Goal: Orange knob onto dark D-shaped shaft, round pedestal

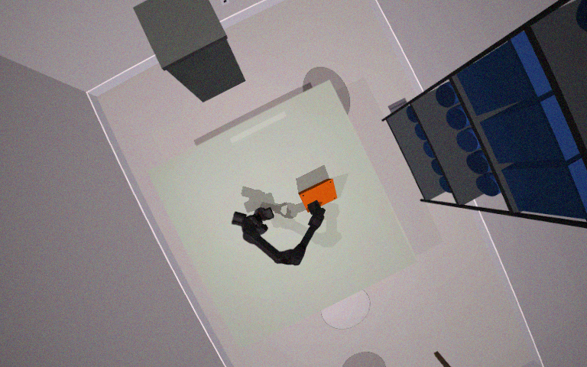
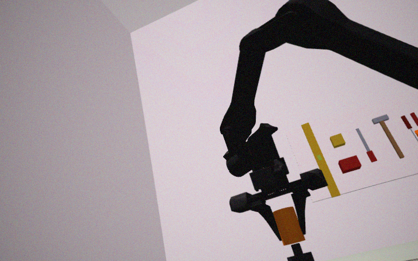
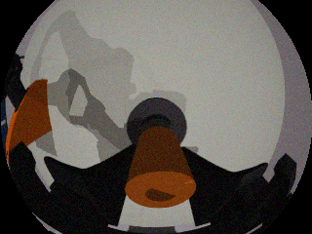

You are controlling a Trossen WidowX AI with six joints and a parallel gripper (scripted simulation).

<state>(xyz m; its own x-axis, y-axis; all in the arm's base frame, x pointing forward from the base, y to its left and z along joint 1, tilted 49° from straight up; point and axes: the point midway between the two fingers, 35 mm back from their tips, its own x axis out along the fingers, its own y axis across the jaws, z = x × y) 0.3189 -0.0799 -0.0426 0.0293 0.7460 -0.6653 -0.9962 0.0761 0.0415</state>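
The orange knob is a tall cylinder, upright with a slight lean in the tilted the exterior view. My gripper is shut on it, one finger on each side. The dark shaft stands directly under the knob's lower end, its visible length bare. Knob and shaft top are very close; I cannot tell whether they touch. The round pedestal is below, partly cut off in the exterior view. In the wrist view the knob hides the shaft, and its top shows a dark D-shaped hole. In the top view the arm hides knob and pedestal.
An orange box stands on the pale table as the arm's base. A yellow level, a red block and a hammer show in the background. A shelf with blue bins and a dark cabinet stand beyond the table.
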